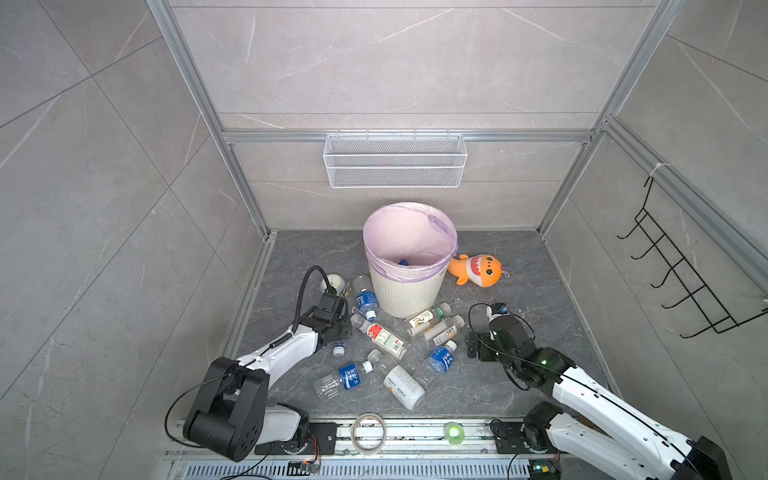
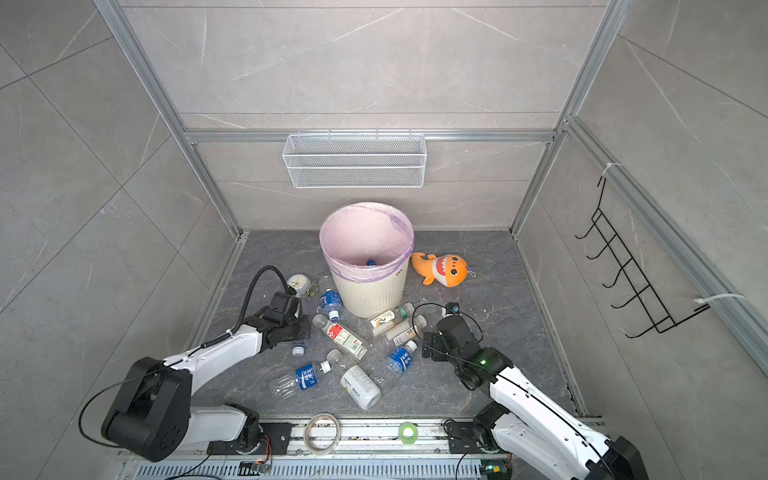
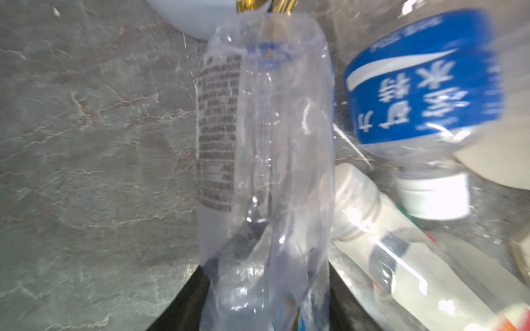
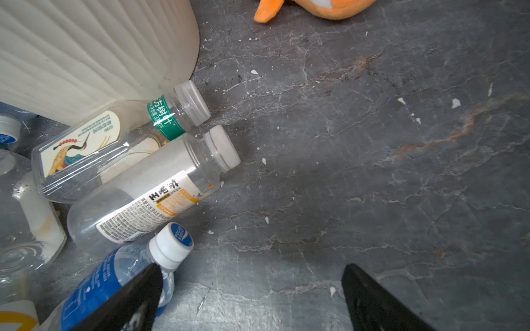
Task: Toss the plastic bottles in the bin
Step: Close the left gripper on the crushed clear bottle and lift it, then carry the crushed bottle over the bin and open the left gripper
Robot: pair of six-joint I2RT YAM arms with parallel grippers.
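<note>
Early. Round cream-white ribbed bin [image 1: 405, 293], pink-lilac liner: one blue-capped item [image 1: 403, 262] visible inside. Left gripper [image 3: 263, 286] clamped on crushed clear plastic bottle [image 3: 266, 137], low, left of bin. Right gripper [image 4: 252, 275] jaws apart, empty. About seven loose plastic bottles [image 1: 384, 336] left on dark stone floor [image 1: 498, 299].

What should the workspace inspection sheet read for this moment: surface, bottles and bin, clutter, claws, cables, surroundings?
Surface: dark stone floor with white flecks; no spill seen.
Job's things: bin upright, bag-lined, something blue inside; bottles lie loose in front of it; one crushed bottle is gripped.
Clutter: shark and clock flank the bin; tape roll and green roll on the front rail.
Claws: left claw shut on the crushed bottle; right claw open over bare floor, beside a blue-label bottle.
Cables: black cable arcs over the left wrist; no snag seen.
Surroundings: mesh basket on the back wall, hook rack on the side wall.
</note>
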